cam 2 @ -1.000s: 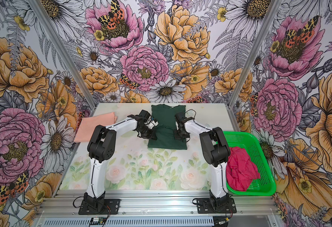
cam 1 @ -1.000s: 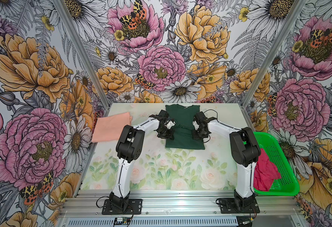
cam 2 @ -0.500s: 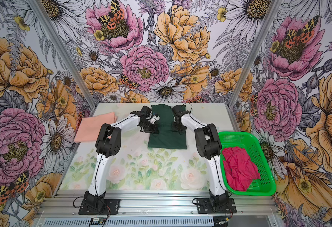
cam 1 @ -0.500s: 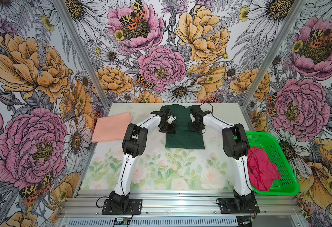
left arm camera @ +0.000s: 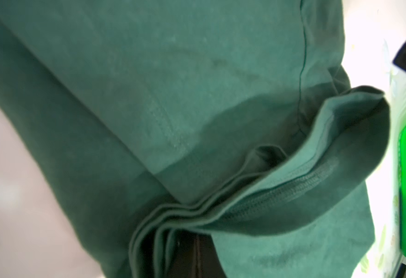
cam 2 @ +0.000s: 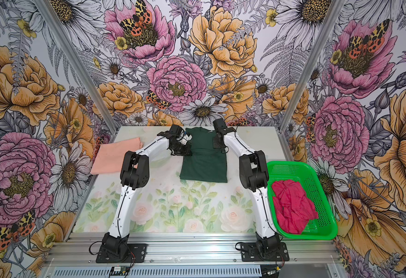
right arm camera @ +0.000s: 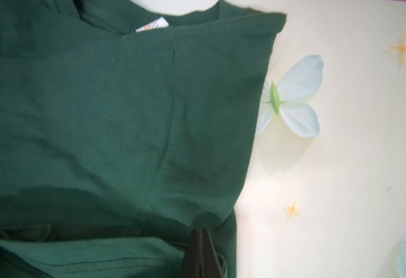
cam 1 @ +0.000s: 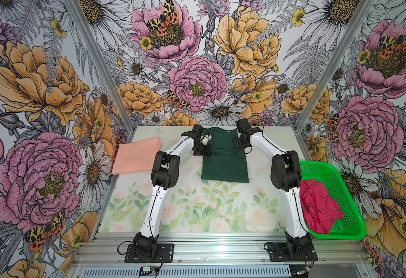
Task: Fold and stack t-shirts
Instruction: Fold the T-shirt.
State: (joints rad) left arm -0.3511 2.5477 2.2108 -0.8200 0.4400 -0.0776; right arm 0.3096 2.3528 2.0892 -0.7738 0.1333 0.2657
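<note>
The left gripper (cam 1: 201, 151) and right gripper (cam 1: 240, 144) each pinch shut a corner of the green shirt's bottom hem; the fold likely needs both lifted evenly toward its collar.

Dark forest-green cloth t-shirt (cam 1: 225, 161): matt, soft knit, with a stitched hem just beside the right arm's black fingers (right arm camera: 197, 245), themselves matt. Pale peach cloth t-shirt (cam 1: 137, 157): matt, smooth. Crimson-pink cloth t-shirt (cam 1: 317, 207): matt, heavily creased. Bright green perforated plastic basket (cam 1: 336, 236): glossy. Floral-printed surface (cam 1: 197, 204): smooth, slight sheen. Silver metal rail (cam 1: 221, 248): brushed.
</note>
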